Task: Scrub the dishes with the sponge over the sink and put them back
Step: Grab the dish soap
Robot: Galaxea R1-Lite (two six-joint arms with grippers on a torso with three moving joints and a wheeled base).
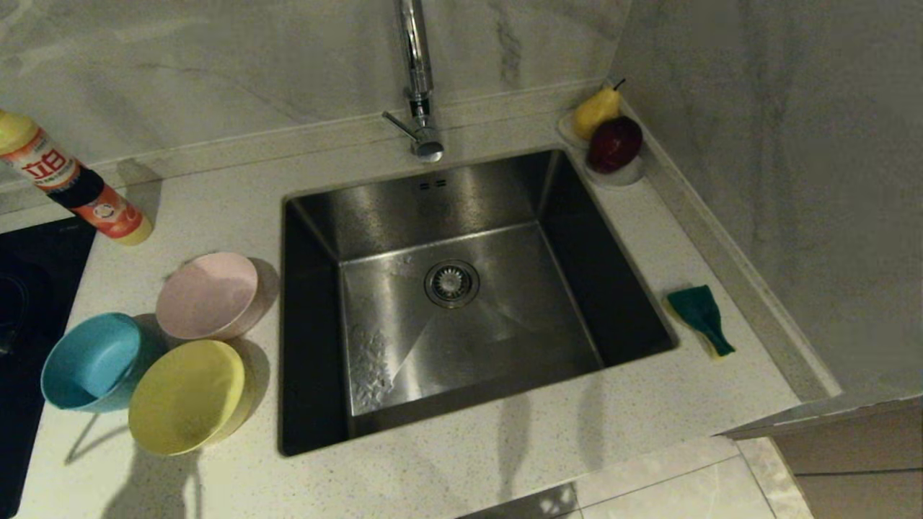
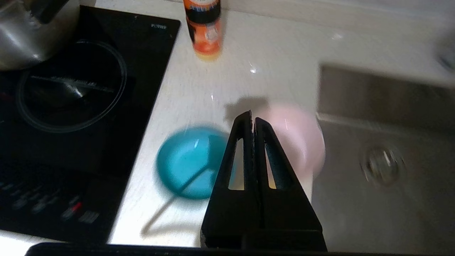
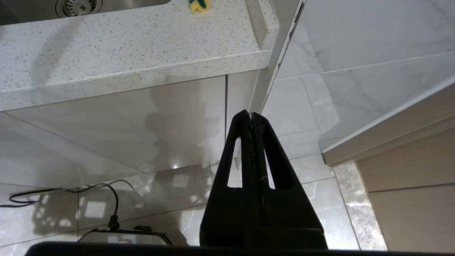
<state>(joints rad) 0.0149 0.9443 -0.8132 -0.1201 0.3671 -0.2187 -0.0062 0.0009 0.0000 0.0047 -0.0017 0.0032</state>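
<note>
The left hand (image 2: 252, 119), fingers pressed together and holding nothing, is hanging above the desk (image 1: 447, 468), nearer the three round plastic bowls; the pale pink bowl (image 2: 295, 138) is lying just beyond its tips.

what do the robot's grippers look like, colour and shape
Both the left gripper and the right gripper are matte black. Each has two long jaws tapering to a narrow tip, with a slim triangular cutout in each. No markings or cables show on them.
</note>
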